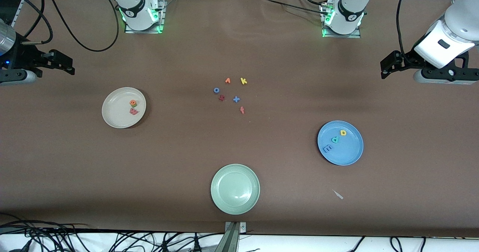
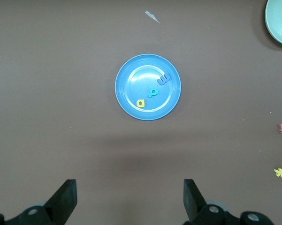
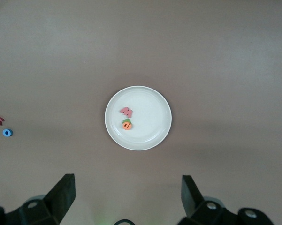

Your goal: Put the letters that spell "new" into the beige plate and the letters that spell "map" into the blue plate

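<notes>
on the beige plate (image 1: 112,119) lie my w (image 1: 133,111) and e (image 1: 133,103); blue plate (image 1: 350,154) holds m (image 1: 327,148), a (image 1: 335,140), p (image 1: 343,132). both my grippers, left gripper (image 2: 130,199) and right gripper (image 3: 127,194), wait near the table ends, fingers apart.

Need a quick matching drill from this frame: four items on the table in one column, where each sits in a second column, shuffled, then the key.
Items
1. teal p
2. pinkish-red w
3. yellow k
4. pale green plate

Places
A. on the bare table, in the loose cluster of letters mid-table
B. in the beige plate
C. nearest the front camera, holding no letters
D. in the blue plate

Pairs: 1-D, 2-B, 3-A, 4-C
</notes>
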